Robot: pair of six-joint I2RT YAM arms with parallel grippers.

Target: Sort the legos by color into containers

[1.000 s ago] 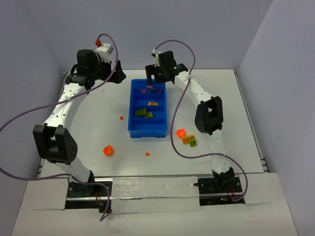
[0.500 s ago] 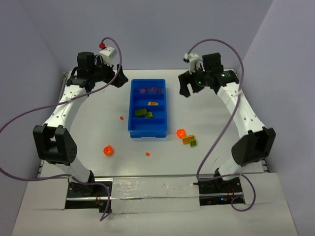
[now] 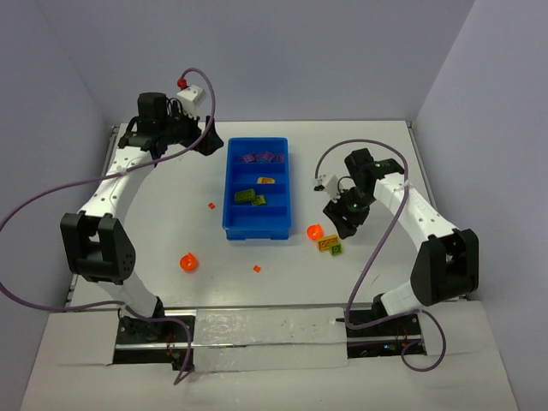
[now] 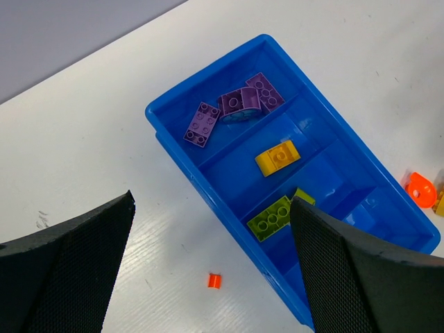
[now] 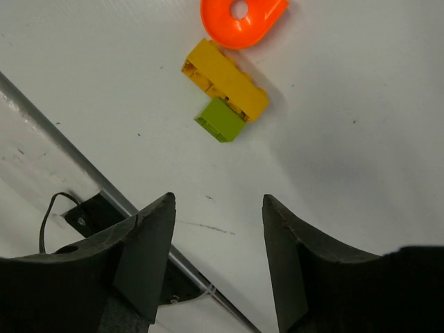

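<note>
I'm tracking right gripper [image 5: 217, 201] leaving bright blue plastic tray [image 4: 156, 114] — parted, empty | left gripper [image 4: 211, 200] gaping wide | tray holding purple plastic legos [image 4: 239, 104], yellow brick [image 4: 277, 157], lime bricks [image 4: 272, 216] — separately

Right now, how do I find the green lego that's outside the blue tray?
Find the blue tray in the middle of the table. Just past its near right corner sit three pieces together. Yours is the small lime block touching the long yellow brick, on the side away from the round orange piece.
</note>
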